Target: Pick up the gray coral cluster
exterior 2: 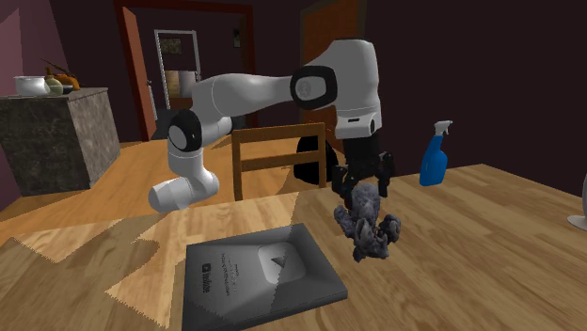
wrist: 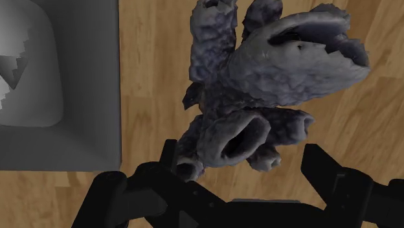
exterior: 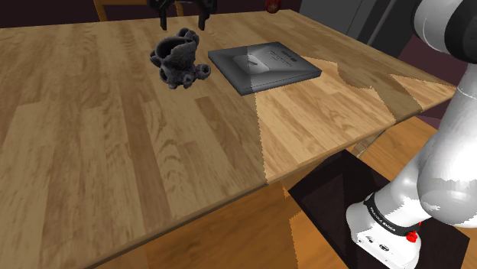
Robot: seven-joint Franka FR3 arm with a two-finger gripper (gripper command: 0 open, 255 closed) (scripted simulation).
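Observation:
The gray coral cluster [exterior: 180,57] is a dark, lumpy clump of tube-like branches resting on the wooden table [exterior: 115,153]. My black gripper [exterior: 184,19] hangs directly above it, open, with the fingertips about level with the coral's top. From the second exterior view, the gripper [exterior 2: 362,181] straddles the upper tip of the coral [exterior 2: 369,228] without visibly touching it. In the wrist view the coral [wrist: 272,71] lies just beyond the gripper [wrist: 246,170], one branch opening between the spread fingers [wrist: 324,165].
A flat grey plaque [exterior: 264,67] with a play-button emblem lies on the table close beside the coral. A blue spray bottle [exterior 2: 434,160] stands at the table's far side, and a wooden chair [exterior 2: 277,155] sits behind. The table edge [exterior: 336,153] runs near the stand.

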